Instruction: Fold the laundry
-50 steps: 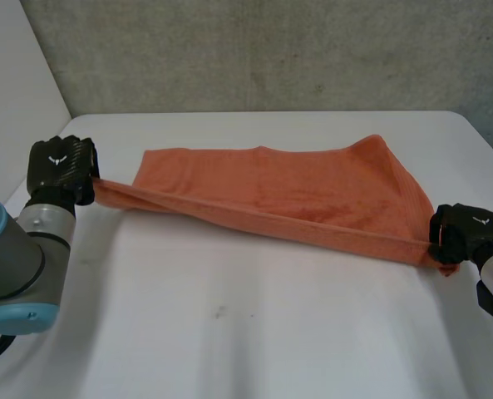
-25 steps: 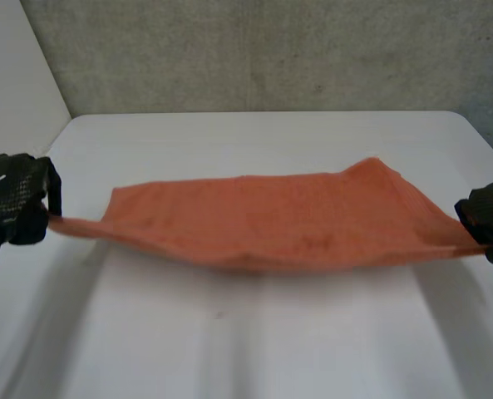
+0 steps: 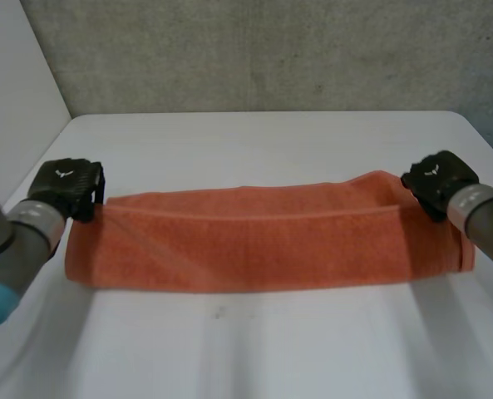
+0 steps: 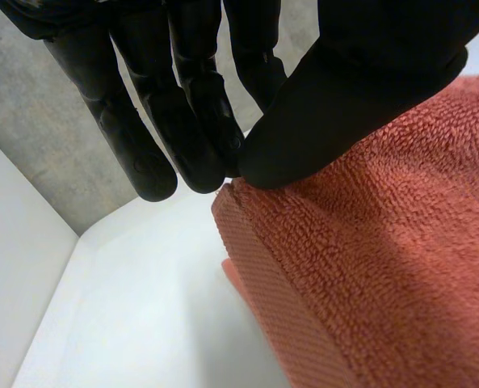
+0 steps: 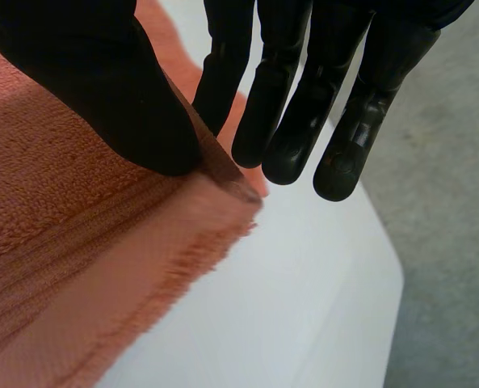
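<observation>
Orange towel (image 3: 263,249) lies across the middle of the white bench (image 3: 254,349), doubled into a long, low band. At its far left corner the left hand (image 3: 63,187) pinches the cloth. The left wrist view shows that hand (image 4: 360,73) with its thumb pressed against straight fingers on the corner, and the towel's (image 4: 384,275) looped terry pile and flat woven hem. At the far right corner the right hand (image 3: 437,179) grips likewise. Its wrist view shows the hand (image 5: 86,73) with thumb above and fingers beyond the ribbed towel (image 5: 69,242) edge.
</observation>
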Robot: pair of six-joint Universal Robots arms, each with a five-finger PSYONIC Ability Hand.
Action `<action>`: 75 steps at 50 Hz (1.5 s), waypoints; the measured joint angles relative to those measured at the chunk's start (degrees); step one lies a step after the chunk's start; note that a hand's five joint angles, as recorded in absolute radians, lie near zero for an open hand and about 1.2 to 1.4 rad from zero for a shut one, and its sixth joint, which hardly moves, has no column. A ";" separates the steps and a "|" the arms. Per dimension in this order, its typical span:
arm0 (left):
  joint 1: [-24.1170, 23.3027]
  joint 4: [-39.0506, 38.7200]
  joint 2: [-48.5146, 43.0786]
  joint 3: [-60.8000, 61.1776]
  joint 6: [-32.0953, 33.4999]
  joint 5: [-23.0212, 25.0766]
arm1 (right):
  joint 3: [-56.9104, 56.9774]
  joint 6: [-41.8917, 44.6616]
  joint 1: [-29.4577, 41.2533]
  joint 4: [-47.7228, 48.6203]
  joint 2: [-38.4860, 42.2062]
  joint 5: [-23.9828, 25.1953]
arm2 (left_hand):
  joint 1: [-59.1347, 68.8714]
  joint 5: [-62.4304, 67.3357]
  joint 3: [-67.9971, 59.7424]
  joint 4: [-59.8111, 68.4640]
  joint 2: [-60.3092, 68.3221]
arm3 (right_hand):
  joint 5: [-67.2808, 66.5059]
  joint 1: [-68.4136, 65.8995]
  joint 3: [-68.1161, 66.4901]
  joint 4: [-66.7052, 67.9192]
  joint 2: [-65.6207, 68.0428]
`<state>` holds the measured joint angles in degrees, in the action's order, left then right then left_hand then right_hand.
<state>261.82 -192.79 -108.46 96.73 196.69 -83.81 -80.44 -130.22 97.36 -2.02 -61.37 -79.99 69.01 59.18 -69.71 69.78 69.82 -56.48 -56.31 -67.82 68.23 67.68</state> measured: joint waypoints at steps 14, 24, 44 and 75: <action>-3.20 -10.71 -21.43 -18.97 3.17 -5.40 | 14.87 -1.60 3.97 18.68 15.94 -1.97 | 0.00 0.00 0.00 0.00 0.00 | -0.05 0.00 0.00 0.00 0.00; -4.54 -17.10 -28.15 -25.22 6.12 -5.12 | 20.09 -1.31 4.14 28.93 24.01 -2.21 | 0.00 0.00 0.00 0.00 0.00 | 0.07 0.32 0.11 -0.14 -0.11; -8.37 -22.23 -16.51 -13.05 8.52 -4.87 | 11.14 -15.60 3.65 31.90 9.76 -7.85 | -58.38 -57.47 59.84 -59.80 -60.00 | 52.21 44.14 55.60 -54.88 -55.00; -10.59 -20.24 5.99 10.16 -10.57 -4.83 | -10.98 -21.21 -11.58 13.18 1.26 5.39 | -58.74 -57.64 59.94 -60.09 -60.39 | 38.63 31.69 39.04 -39.30 -38.91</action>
<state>251.23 -213.03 -102.47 106.89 186.12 -88.64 -91.41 -151.43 85.78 11.17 -60.10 -74.60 10.26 1.54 -9.78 9.69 9.43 -17.84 -24.62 -28.77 28.92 28.77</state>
